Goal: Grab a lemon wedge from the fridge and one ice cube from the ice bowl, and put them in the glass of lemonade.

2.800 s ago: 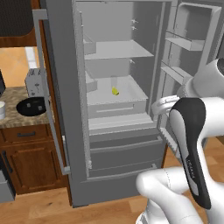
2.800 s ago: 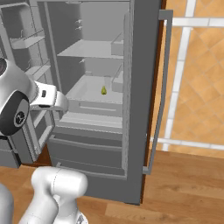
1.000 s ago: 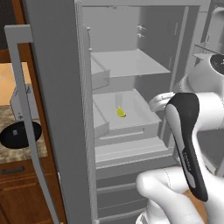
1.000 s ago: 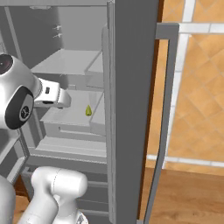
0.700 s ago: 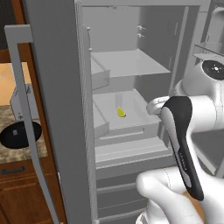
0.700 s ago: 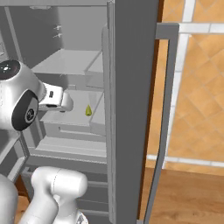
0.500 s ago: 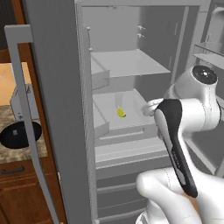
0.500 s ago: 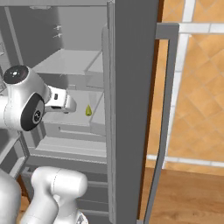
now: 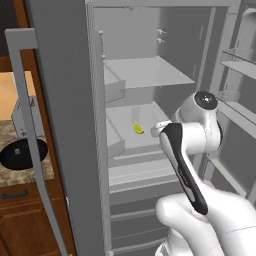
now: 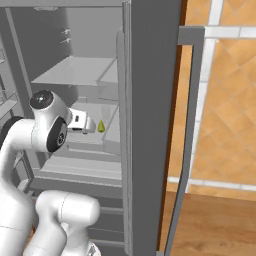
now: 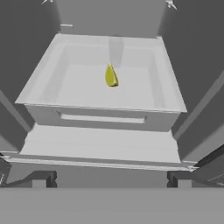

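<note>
The fridge (image 9: 60, 100) stands with both doors swung open. A tiny yellow lemon wedge (image 11: 111, 76) lies in the middle of a shallow white tray-shelf (image 11: 170, 94) inside it, also seen as the lemon wedge (image 9: 138, 128) and the lemon wedge (image 10: 101, 126) from the base. My gripper (image 11: 111, 179) is open with nothing between its dark fingertips (image 11: 43, 178). It hangs in front of the shelf's front lip, a little short of the wedge and pointing at it. From the right, the gripper (image 10: 87, 123) sits just left of the wedge. The glass of lemonade, the ice bowl and the ice cube are out of view.
The left fridge door's edge and long handle (image 9: 30, 150) stand close on my left, the right door (image 10: 150, 110) close on my right. Door racks (image 9: 240, 60) line the far right. A grey toaster (image 9: 22, 117) and a dark round dish (image 9: 20, 152) sit on the counter behind the left door.
The base views first drew closer to the fridge, then held still. Over the last second the arm moved the hand a little farther forward toward the wedge. The jaws stayed open.
</note>
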### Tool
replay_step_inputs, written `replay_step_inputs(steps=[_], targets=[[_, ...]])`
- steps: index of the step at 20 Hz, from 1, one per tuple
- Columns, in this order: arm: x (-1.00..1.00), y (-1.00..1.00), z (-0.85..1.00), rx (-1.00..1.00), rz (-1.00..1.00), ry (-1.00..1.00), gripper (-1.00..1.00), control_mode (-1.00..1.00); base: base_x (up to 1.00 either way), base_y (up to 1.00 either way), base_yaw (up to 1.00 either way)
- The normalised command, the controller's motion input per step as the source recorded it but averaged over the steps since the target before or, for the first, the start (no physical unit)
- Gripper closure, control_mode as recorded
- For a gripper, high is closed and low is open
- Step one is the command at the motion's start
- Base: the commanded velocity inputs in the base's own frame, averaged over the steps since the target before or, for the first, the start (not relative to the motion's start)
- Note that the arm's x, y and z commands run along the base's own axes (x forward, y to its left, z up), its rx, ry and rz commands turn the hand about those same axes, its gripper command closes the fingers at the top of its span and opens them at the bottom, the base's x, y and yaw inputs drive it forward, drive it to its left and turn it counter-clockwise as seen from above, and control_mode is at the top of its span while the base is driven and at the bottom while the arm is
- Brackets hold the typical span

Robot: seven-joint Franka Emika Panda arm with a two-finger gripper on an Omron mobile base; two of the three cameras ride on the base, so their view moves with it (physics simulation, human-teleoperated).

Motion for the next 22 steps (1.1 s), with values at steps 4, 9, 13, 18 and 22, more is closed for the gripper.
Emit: replay_step_inputs(steps=[4,9,13,18,22], targets=[[0.65,0.12,-0.57,0.00,0.00,0.00,-1.00,-1.00,0.00,0.00,0.00],[0.42,0.02,-0.17,0.00,0.00,0.00,-1.00,-1.00,0.00,0.00,0.00],[0.57,0.00,0.08,0.00,0.00,0.00,-1.00,-1.00,0.00,0.00,0.00],[0.90,0.05,-0.05,0.00,0.00,0.00,-1.00,-1.00,0.00,0.00,0.00],[0.64,0.06,-0.03,0.00,0.00,0.02,-1.00,-1.00,0.00,0.00,0.00]])
